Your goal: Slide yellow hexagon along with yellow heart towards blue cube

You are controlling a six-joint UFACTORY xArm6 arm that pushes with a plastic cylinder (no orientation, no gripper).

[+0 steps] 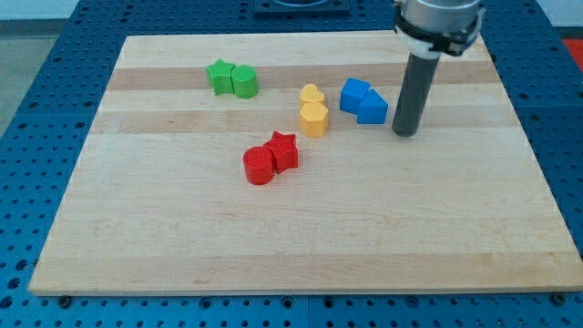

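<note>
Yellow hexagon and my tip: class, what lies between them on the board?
In the camera view, two touching blue blocks sit between the yellow hexagon and my tip: the blue cube and a second blue block nearer the tip.

Laboratory robot-manipulation bench. A pale wooden board [301, 237] fills most of the frame and rests on a blue perforated metal table [27, 137], whose regular grid of mounting holes shows along the left, right and bottom edges, as on an optical breadboard. At the upper right of the frame a grey industrial arm housing [437, 18] carries a straight dark rod [412, 91]. Small moulded blocks in green, yellow, blue and red lie on the board as test objects, with no domestic furnishings around them.
</note>
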